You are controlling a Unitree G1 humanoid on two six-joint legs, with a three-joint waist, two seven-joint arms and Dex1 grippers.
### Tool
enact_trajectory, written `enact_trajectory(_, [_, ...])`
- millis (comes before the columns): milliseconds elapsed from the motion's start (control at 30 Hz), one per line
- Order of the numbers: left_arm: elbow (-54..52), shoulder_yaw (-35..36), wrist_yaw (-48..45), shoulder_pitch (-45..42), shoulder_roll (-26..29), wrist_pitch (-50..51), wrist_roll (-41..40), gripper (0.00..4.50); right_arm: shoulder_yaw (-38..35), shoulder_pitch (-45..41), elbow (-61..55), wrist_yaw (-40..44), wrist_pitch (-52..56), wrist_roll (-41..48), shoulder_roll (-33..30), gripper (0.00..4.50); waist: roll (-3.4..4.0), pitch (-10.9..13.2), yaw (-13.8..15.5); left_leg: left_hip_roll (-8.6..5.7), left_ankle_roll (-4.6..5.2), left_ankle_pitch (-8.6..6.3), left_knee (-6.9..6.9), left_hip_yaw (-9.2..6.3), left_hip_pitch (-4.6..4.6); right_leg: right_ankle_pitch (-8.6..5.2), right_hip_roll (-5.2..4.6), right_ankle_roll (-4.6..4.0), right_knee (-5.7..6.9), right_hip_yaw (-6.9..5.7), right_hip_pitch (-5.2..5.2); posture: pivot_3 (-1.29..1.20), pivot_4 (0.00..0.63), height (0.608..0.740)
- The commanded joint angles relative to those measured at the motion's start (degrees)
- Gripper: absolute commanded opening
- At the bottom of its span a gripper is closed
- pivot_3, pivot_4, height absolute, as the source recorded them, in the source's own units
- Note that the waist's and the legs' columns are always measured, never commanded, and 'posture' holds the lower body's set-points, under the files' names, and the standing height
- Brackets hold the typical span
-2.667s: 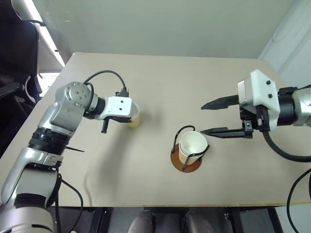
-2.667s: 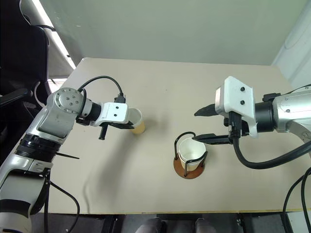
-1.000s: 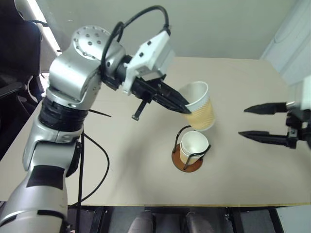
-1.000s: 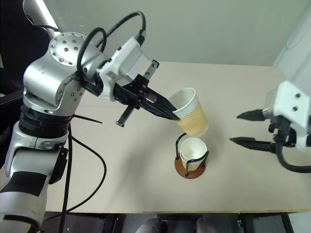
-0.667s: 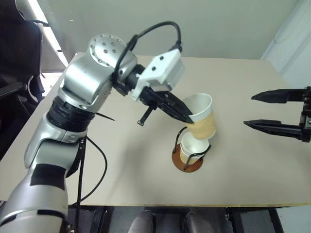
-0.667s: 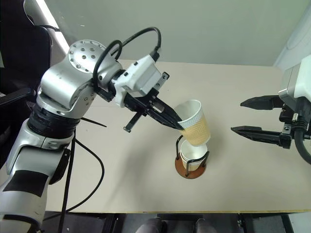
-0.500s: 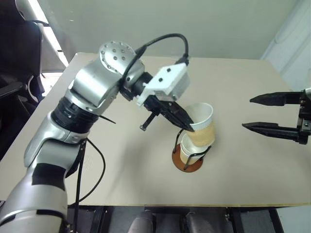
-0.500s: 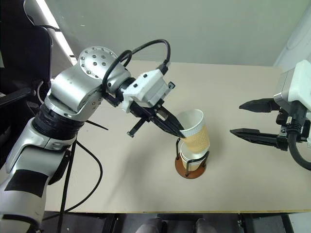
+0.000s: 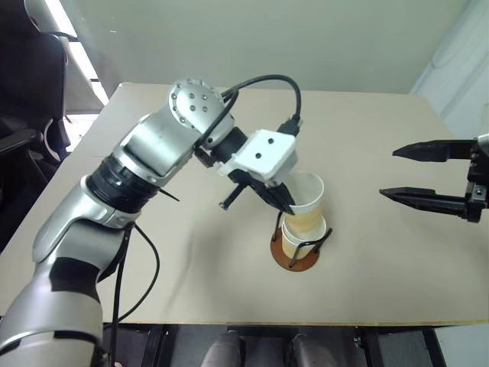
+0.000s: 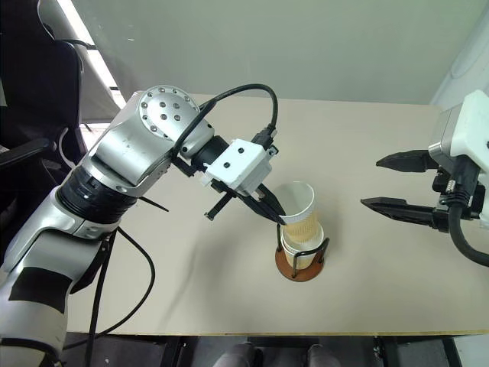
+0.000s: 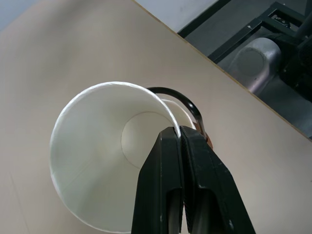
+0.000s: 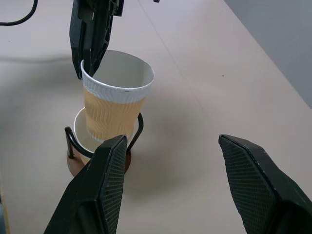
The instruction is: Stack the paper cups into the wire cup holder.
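Left gripper (image 9: 286,205) pinches a paper cup's (image 9: 308,205) rim (right gripper (image 9: 403,173) agape – empty)

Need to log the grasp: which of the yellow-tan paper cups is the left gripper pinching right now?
The upper yellow-tan paper cup, pinched at its white rim by the left gripper. It sits partly inside the lower cup, which rests free in the black wire cup holder.

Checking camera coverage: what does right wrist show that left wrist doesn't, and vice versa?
Right wrist alone: the held cup's yellow ribbed outside, its bottom inside the lower cup, and the open right hand. Left wrist alone: down inside the held cup to its floor. Both: left hand shut on the cup rim, holder wire, table.
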Motion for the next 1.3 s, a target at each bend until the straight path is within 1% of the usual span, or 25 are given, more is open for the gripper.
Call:
enact_trajectory(33, [-0.5, 0.5, -2.3, -0.9, 0.0, -1.2, -0.2, 0.07, -0.8, -0.6, 0.6, -0.6, -0.9, 0.3, -1.2, 3.05, 0.00, 0.0, 0.0, 0.00, 0.00, 0.00, 0.00, 0.00, 0.00, 0.00, 0.00, 0.00, 0.00, 0.00, 0.00, 0.00, 0.150, 0.740])
enact_trajectory(233, [-1.0, -0.3, -2.3, -0.4, 0.0, -0.7, -0.6, 0.07, -0.2, 0.2, 0.9, -0.3, -1.5, -1.0, -1.5, 3.05, 0.00, 0.0, 0.0, 0.00, 0.00, 0.00, 0.01, 0.00, 0.00, 0.00, 0.00, 0.00, 0.01, 0.00, 0.00, 0.00, 0.150, 0.740])
enact_trajectory(300, [-1.0, -0.5, -2.3, -0.4, -0.1, -1.1, -0.4, 0.45, 0.1, 0.5, 1.0, -0.3, -1.9, -1.3, -1.4, 3.05, 0.00, 0.0, 0.0, 0.00, 0.01, -0.01, 0.03, 0.00, -0.01, 0.00, 0.00, 0.00, 0.02, 0.00, 0.00, 0.00, 0.150, 0.740])
enact_trajectory(367, [-1.3, -0.6, -2.3, -0.4, 0.1, -0.7, -1.1, 1.00, 0.6, 0.4, 1.3, -0.3, -2.3, -1.4, -1.5, 3.05, 0.00, 0.0, 0.0, 0.00, 0.01, -0.01, 0.04, 0.00, -0.01, 0.00, 0.00, 0.00, 0.03, 0.00, 0.00, 0.00, 0.150, 0.740])
enact_trajectory(433, [-1.4, -0.3, -2.3, -0.4, 0.2, -0.4, -1.6, 1.66, 1.0, 0.4, 1.5, -0.3, -2.7, -1.5, -1.6, 3.05, 0.00, 0.0, 0.0, 0.00, 0.01, -0.01, 0.05, 0.00, -0.01, 0.00, 0.00, 0.01, 0.04, 0.00, 0.00, 0.00, 0.150, 0.740])
enact_trajectory(467, [-1.3, -0.1, -2.3, -0.4, 0.1, -0.7, -1.5, 2.06, 1.3, 0.3, 1.7, -0.3, -2.9, -1.6, -1.5, 3.05, 0.00, 0.0, 0.0, 0.00, 0.01, -0.01, 0.05, 0.00, -0.01, -0.01, 0.00, 0.01, 0.05, 0.00, 0.00, 0.00, 0.150, 0.740])
enact_trajectory(500, [-0.9, 0.9, -2.3, -0.2, -0.5, -0.5, -1.0, 2.35, 1.6, 0.3, 1.9, -0.3, -3.3, -1.8, -1.4, 3.05, 0.00, 0.0, 0.0, 0.00, 0.01, -0.01, 0.06, 0.00, -0.01, -0.01, 0.00, 0.01, 0.05, 0.00, 0.00, 0.00, 0.150, 0.740])
enact_trajectory(600, [0.4, 3.2, -2.2, 0.2, -1.8, 0.3, 0.3, 3.47, 2.7, 0.5, 2.4, -0.3, -4.5, -2.6, -1.1, 3.05, 0.00, 0.0, 0.0, 0.00, 0.04, -0.02, 0.14, 0.00, -0.02, -0.01, 0.00, 0.02, 0.10, 0.00, 0.00, 0.00, 0.150, 0.740])
enact_trajectory(700, [2.0, 8.0, 1.3, 0.8, -2.5, 2.5, 0.0, 4.47, 4.9, 0.4, 3.2, -0.8, -6.2, -3.6, -0.1, 3.05, 0.00, 0.0, 0.0, 0.00, 0.08, -0.05, 0.26, 0.01, -0.03, -0.03, 0.00, 0.05, 0.22, 0.00, 0.00, 0.00, 0.150, 0.740])
enact_trajectory(800, [3.4, 12.9, 6.3, 2.0, -3.3, 5.1, 0.3, 4.47, 7.6, 0.3, 4.6, -1.6, -8.6, -5.6, 1.8, 3.05, 0.00, 0.0, -0.1, 0.00, 0.08, -0.05, 0.40, 0.00, -0.03, -0.03, 0.00, 0.05, 0.31, 0.00, 0.00, 0.00, 0.150, 0.740])
enact_trajectory(967, [3.8, 21.5, 18.6, 8.0, -3.3, 11.1, 1.0, 4.47, 14.4, 0.4, 9.9, -5.1, -12.2, -11.3, 7.4, 3.05, 0.04, 0.0, -0.1, -0.01, 0.15, -0.09, 0.75, 0.01, 0.00, 0.02, 0.00, 0.14, 0.42, 0.01, 0.10, 0.00, 0.150, 0.740])
enact_trajectory(1167, [6.9, 31.0, 33.5, 19.9, -2.6, 14.2, 4.0, 4.47, 21.3, -2.2, 21.8, -11.5, -15.9, -19.6, 17.4, 3.05, 0.04, 0.0, -0.4, -0.03, 0.18, -0.07, 0.82, 0.03, 0.24, 0.07, 0.00, 0.22, 0.43, 0.02, 0.34, 0.00, 0.150, 0.740])
enact_trajectory(1300, [11.0, 38.3, 45.4, 26.0, -3.5, 14.8, 5.6, 4.47, 23.4, -5.0, 32.0, -17.0, -17.7, -24.9, 24.5, 3.05, 0.04, 0.0, -0.5, -0.03, 0.19, -0.04, 0.79, 0.04, 0.29, 0.07, 0.00, 0.21, 0.45, 0.02, 0.33, 0.00, 0.150, 0.740])
